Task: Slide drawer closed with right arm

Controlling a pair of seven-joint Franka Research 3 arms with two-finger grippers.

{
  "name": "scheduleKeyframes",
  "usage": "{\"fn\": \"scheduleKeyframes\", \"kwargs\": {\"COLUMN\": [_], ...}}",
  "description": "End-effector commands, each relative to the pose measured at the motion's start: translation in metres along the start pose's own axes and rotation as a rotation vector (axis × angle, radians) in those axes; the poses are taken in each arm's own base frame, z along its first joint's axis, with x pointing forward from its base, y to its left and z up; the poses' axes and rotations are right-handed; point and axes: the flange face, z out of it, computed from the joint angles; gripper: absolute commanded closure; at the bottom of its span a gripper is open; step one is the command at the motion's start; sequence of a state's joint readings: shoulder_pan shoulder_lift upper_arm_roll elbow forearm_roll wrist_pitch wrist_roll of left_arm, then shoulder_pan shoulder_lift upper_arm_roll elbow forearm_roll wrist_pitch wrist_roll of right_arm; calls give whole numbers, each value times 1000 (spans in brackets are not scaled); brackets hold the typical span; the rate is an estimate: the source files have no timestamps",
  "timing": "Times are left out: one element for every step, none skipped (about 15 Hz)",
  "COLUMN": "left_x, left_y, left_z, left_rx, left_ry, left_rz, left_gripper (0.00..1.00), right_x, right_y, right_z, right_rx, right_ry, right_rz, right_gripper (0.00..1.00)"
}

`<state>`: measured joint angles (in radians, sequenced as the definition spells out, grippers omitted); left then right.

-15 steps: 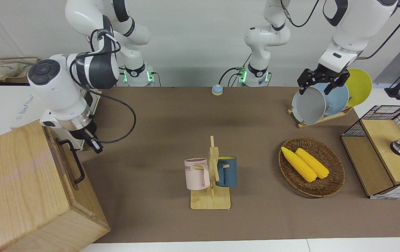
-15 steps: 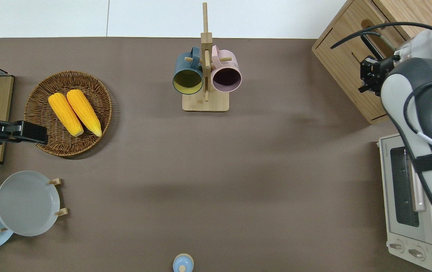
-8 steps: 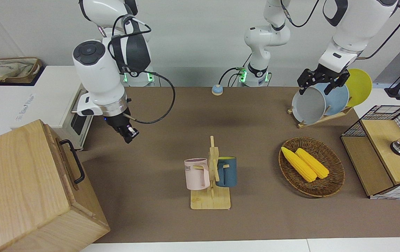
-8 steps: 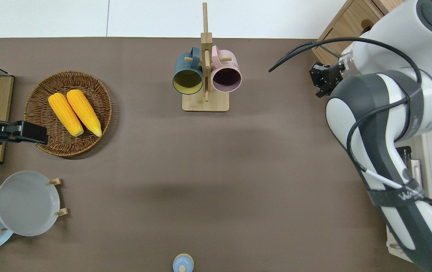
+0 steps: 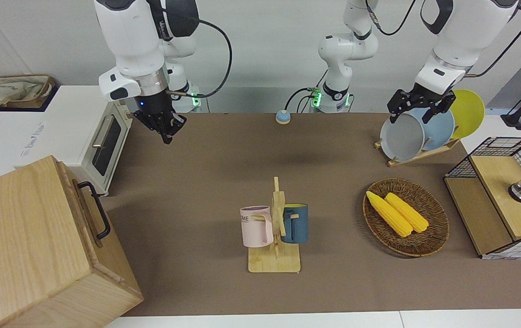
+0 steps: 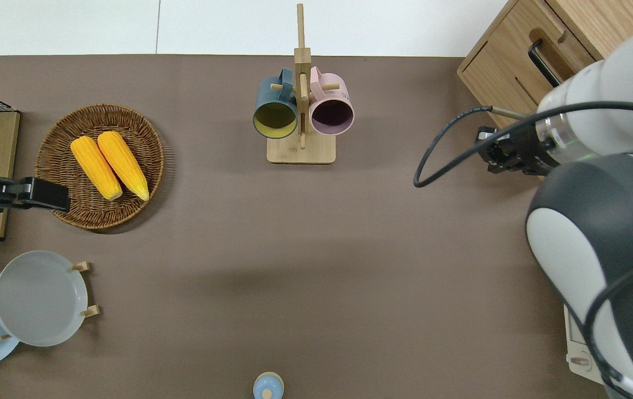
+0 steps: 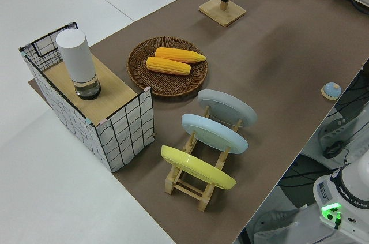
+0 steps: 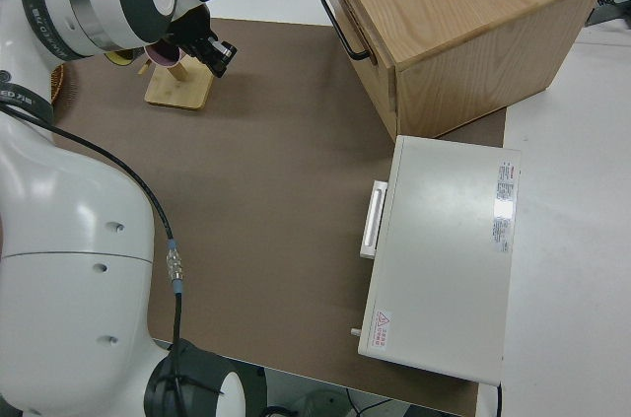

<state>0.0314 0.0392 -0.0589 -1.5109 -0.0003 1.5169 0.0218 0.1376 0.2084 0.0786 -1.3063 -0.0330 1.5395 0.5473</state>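
Observation:
The drawer (image 5: 86, 217) sits flush in the front of the pale wooden cabinet (image 5: 18, 241) at the right arm's end of the table. Its black loop handle (image 5: 96, 210) stands free. The drawer also shows in the overhead view (image 6: 518, 52) and in the right side view (image 8: 357, 18). My right gripper (image 5: 166, 133) is up in the air, clear of the drawer, fingers together and holding nothing. In the overhead view it (image 6: 494, 158) is over the brown mat just off the cabinet's front. It also shows in the right side view (image 8: 219, 52). The left arm is parked, its gripper (image 5: 417, 111) open.
A white toaster oven (image 5: 105, 146) stands beside the cabinet, nearer to the robots. A wooden mug stand with a pink mug (image 5: 256, 226) and a blue mug (image 5: 296, 223) is mid-table. There are also a wicker basket (image 5: 433, 239) with corn, a plate rack (image 5: 417, 152), a wire-mesh box (image 5: 497, 200) and a small blue bell (image 5: 282, 116).
My right gripper has left the drawer's front, risen and swung out over the mat, then back toward the robots. The drawer and the left arm have not moved.

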Motion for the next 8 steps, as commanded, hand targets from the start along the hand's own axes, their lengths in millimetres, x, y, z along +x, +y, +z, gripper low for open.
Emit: {"fn": "scheduleKeyframes", "kwargs": {"left_x": [1,1,1,1,2,1,1,1], "left_y": [-1,-1,-1,-1,-1,-1,-1,-1], "left_z": [-3,-3,-4,-3,-3,-4,-4,-4], "left_rx": [16,16,16,16,16,16,16,16], "left_ry": [-7,-7,-6,-7,-9,-6,-5,-5], "left_rz": [9,9,9,9,9,9,9,9], "left_gripper": [7,7,7,7,7,7,7,7], "right_x": [-26,-29,-32,-35,-38,-40,-41,-41], "right_y": [28,36,44,51,56,64,72,80], "right_z": [-20,-25,-27,-28,-29,-30,-31,-31], "right_rx": [-11,-12,-16,-17,-19,-20,-22,-23], "right_ry": [-21,-23,-25,-26,-27,-28,-29,-31], "right_rz": [-153,-174,-191,-211,-233,-247,-266,-293], "right_gripper": [1000,1000,1000,1000,1000,1000,1000,1000]}}
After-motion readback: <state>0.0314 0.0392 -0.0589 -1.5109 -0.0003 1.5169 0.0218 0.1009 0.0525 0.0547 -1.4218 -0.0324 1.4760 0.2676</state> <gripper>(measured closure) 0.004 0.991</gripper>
